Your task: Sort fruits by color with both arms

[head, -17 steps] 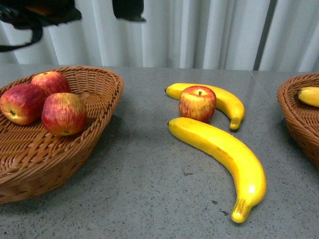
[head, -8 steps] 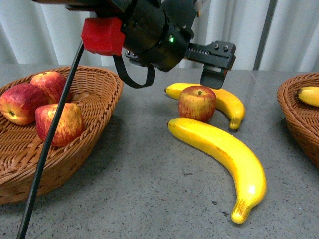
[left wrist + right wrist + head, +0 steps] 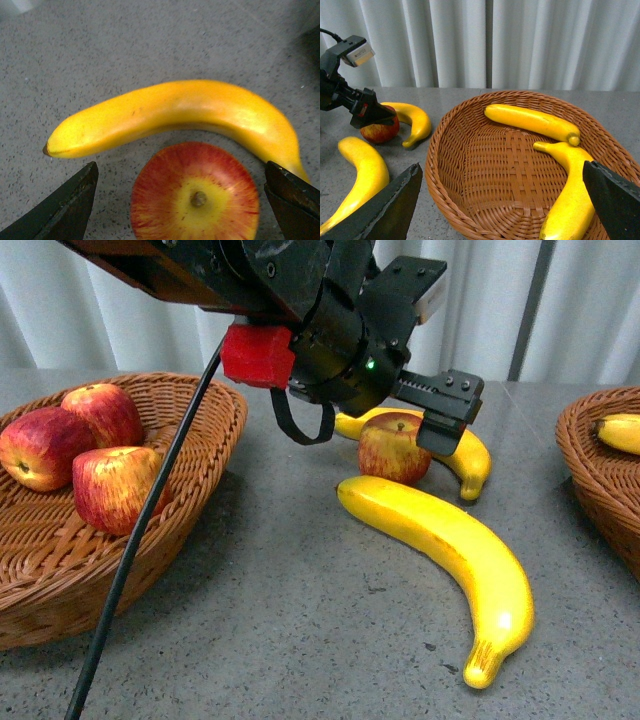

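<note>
A loose red-and-yellow apple (image 3: 392,452) sits on the grey table between two yellow bananas, a smaller one (image 3: 470,455) behind it and a big one (image 3: 450,550) in front. My left gripper (image 3: 410,425) is open and hangs just above this apple. In the left wrist view the apple (image 3: 195,200) lies between the spread fingers (image 3: 70,205), with the banana (image 3: 175,112) beyond. My right gripper (image 3: 501,170) is open and empty over the right basket (image 3: 440,145), which holds two bananas (image 3: 530,120) (image 3: 570,190).
The left wicker basket (image 3: 200,490) holds three apples (image 3: 115,490). The right basket (image 3: 590,470) stands at the table's right edge with a banana (image 3: 622,432) showing. The left arm's black cable (image 3: 130,560) hangs across the left basket. White curtains close off the back.
My left arm has come in from the upper left and moved down and right until its gripper is over the loose apple. The front apple in the left basket has shifted slightly.
</note>
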{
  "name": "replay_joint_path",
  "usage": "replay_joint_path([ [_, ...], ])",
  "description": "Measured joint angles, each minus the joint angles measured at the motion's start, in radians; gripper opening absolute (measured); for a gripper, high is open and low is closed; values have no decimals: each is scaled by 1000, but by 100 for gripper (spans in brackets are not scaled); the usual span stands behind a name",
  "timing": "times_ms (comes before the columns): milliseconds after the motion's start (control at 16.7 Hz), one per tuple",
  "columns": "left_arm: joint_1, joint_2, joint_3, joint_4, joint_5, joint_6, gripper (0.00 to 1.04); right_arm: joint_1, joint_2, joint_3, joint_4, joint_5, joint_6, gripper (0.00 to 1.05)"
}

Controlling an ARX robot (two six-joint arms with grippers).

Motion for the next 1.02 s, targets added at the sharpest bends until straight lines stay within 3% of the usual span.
replay_joint_path([
  [360, 11, 50, 1, 13, 47, -7, 98, 0, 0, 0, 0, 0, 0, 98],
  [420, 11, 56, 1, 13, 50, -8, 94, 0, 0, 0, 0, 0, 0, 98],
  [540, 11, 60, 1, 13, 57, -9, 74, 0, 0, 0, 0, 0, 0, 98],
  [720, 11, 58, 1, 24, 59, -21, 69, 0, 0, 0, 0, 0, 0, 98],
  [900, 26, -32, -20, 52, 11, -48, 69, 0, 0, 0, 0, 0, 0, 98],
  [1020, 64, -143, -33, 59, -79, -119, 69, 0, 0, 0, 0, 0, 0, 98],
])
